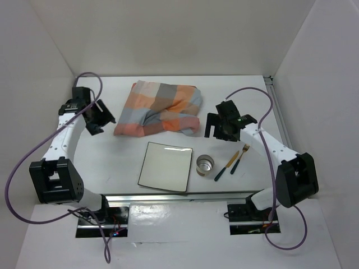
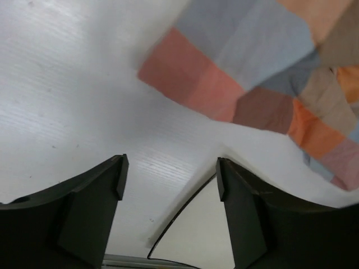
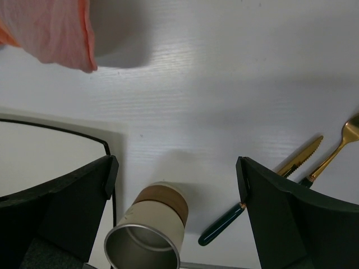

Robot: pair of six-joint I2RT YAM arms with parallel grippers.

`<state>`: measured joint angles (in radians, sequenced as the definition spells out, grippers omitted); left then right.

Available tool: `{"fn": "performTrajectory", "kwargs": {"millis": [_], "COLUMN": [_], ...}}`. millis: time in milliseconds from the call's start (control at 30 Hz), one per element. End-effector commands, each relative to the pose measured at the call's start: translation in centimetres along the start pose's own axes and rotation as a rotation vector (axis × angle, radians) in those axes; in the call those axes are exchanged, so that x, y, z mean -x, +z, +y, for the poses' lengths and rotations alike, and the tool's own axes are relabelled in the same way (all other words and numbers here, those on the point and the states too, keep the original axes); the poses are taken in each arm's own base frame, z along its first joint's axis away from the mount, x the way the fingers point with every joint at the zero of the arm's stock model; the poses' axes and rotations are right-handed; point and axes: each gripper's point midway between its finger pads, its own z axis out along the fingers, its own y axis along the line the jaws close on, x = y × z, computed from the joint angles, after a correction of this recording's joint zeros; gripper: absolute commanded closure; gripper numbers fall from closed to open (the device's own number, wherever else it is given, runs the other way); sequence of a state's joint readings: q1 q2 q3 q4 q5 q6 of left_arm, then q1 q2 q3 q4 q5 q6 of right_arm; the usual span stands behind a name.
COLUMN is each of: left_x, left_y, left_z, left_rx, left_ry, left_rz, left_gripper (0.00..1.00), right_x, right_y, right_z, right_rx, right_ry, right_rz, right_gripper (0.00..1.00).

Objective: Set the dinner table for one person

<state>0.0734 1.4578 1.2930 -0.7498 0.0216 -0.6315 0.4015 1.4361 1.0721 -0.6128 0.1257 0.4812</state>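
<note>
Hovering over the table (image 1: 112, 154) with the left gripper (image 2: 170, 174) spread wide, gripping nothing. Lying ahead of its fingers and off to their right: the cloth (image 2: 263, 73), rumpled, resting on the white top. Peeking in just behind the gap between those fingers: one corner of the plate (image 2: 193, 238).

Holding the right gripper (image 3: 176, 171) apart as well, nothing clamped. Standing just behind the gap, nearer its left finger: the cup (image 3: 151, 230), upright, mouth open. Lying beside its right finger: the knife (image 3: 263, 190) and, further out, the fork (image 3: 336, 145), side by side, not touching. Spreading past the left finger: the plate's edge, close beside the cup. Hanging in ahead and to the left: a fold of cloth.

Blocking neither gap; bare table lying directly under both.

Showing only from above: the whole cloth, the full square plate, both arms well apart. Showing only from the right wrist: the teeth of the knife's gold blade.
</note>
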Motion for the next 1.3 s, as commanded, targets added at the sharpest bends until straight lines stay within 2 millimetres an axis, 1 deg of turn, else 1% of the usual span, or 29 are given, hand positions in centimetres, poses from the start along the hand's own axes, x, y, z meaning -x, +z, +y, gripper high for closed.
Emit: {"fn": "performTrajectory", "kwargs": {"millis": [0,67,100,133,200,233,267,300,333,367,433,467,500,567,600,667,733,767,833,900,933,967,1000,1033,1067,1100,1200,1233,1267], "left_x": [-1.5,-1.7,-1.6,-2.2,-2.5,-3.8,-3.8,-3.1,-3.6,-3.2,-3.3,-2.9,-3.0,-2.7,-2.9,-2.3,-2.7,-2.3,-2.7,-2.1,-2.3,-1.9,-1.7,-2.2,-1.8,-2.3,-1.6,-1.9,-1.4], "left_y": [0.5,1.1,1.1,1.9,2.4,3.4,3.4,4.1,4.5,4.4,5.2,5.6,6.1,7.0,7.4,8.1,9.3,9.6,10.9,11.4,11.7,12.1,12.3,12.6,12.7,13.1,13.7,13.9,13.8], "left_z": [1.3,1.7,2.5,2.3,2.4,3.4,3.0,3.2,3.8,3.4,3.8,3.8,4.2,3.7,3.7,3.6,3.9,3.9,4.3,4.1,4.2,4.2,4.2,3.9,3.8,3.6,3.5,3.5,3.3], "left_rx": [-0.079,-0.078,-0.075,-0.110,-0.155,-0.162,-0.214,-0.234,-0.236,-0.251,-0.229,-0.226,-0.226,-0.268,-0.276,-0.297,-0.282,-0.280,-0.269,-0.286,-0.279,-0.278,-0.277,-0.272,-0.280,-0.272,-0.282,-0.284,-0.292], "left_ry": [-0.163,-0.225,-0.270,-0.320,-0.405,-0.511,-0.557,-0.588,-0.641,-0.675,-0.701,-0.720,-0.747,-0.791,-0.810,-0.840,-0.858,-0.859,-0.866,-0.879,-0.884,-0.884,-0.885,-0.879,-0.874,-0.880,-0.905,-0.908,-0.903], "left_rz": [0.106,0.127,0.134,0.169,0.193,0.232,0.239,0.201,0.216,0.214,0.220,0.208,0.214,0.219,0.230,0.207,0.225,0.227,0.241,0.236,0.244,0.245,0.246,0.261,0.252,0.270,0.260,0.274,0.266], "left_gripper": [0.22,0.26,0.28,0.29,0.29,0.29,0.29,0.29,0.25,0.21,0.17,0.17,0.16,0.14,0.14,0.14,0.14,0.18,0.19,0.19,0.19,0.19,0.19,0.21,0.22,0.22,0.29,0.31,0.34], "right_x": [-0.6,-1.0,-1.1,-1.1,-1.2,-1.0,-0.6,-0.6,-0.3,0.1,0.0,-0.1,0.0,-0.1,-0.2,-0.3,-0.7,-0.5,-0.8,-1.0,-1.2,-1.2,-1.3,-1.3,-1.7,-1.7,-2.1,-2.3,-2.6], "right_y": [-1.2,-1.3,-1.3,-1.3,-1.4,-1.3,-1.3,-1.3,-1.6,-1.6,-1.8,-1.9,-1.8,-2.1,-2.1,-2.4,-2.5,-2.8,-2.8,-2.9,-2.9,-2.9,-2.9,-3.2,-3.0,-3.0,-2.8,-2.9,-2.7], "right_z": [0.7,0.7,0.9,0.9,1.2,1.3,1.5,1.5,1.7,1.9,1.8,2.0,1.9,1.8,1.5,1.5,1.6,1.7,1.7,1.6,1.9,2.0,1.7,2.0,1.8,1.9,2.3,2.2,2.4], "right_rx": [0.069,0.078,0.089,0.089,0.094,0.094,0.097,0.097,0.099,0.102,0.097,0.102,0.092,0.092,0.080,0.080,0.079,0.085,0.076,0.070,0.076,0.076,0.062,0.071,0.066,0.065,0.062,0.057,0.050], "right_ry": [0.002,0.001,0.001,0.001,-0.006,-0.006,-0.006,-0.006,-0.005,-0.015,-0.016,-0.024,-0.024,-0.024,-0.024,-0.014,-0.022,-0.011,-0.008,0.000,-0.009,0.003,0.002,0.007,0.005,0.016,0.017,0.026,0.015], "right_rz": [-0.010,-0.003,0.003,0.003,0.005,0.004,0.000,0.000,-0.004,-0.010,-0.001,0.001,-0.004,-0.004,-0.001,0.000,0.011,0.002,0.007,0.016,0.019,0.019,0.021,0.016,0.025,0.025,0.034,0.042,0.047], "right_gripper": [0.00,0.00,0.00,0.00,0.00,0.00,0.00,0.00,0.00,0.00,0.00,0.00,0.00,0.00,0.00,0.00,0.00,0.00,0.00,0.00,0.00,0.00,0.00,0.00,0.00,0.00,0.00,0.00,0.00]}}
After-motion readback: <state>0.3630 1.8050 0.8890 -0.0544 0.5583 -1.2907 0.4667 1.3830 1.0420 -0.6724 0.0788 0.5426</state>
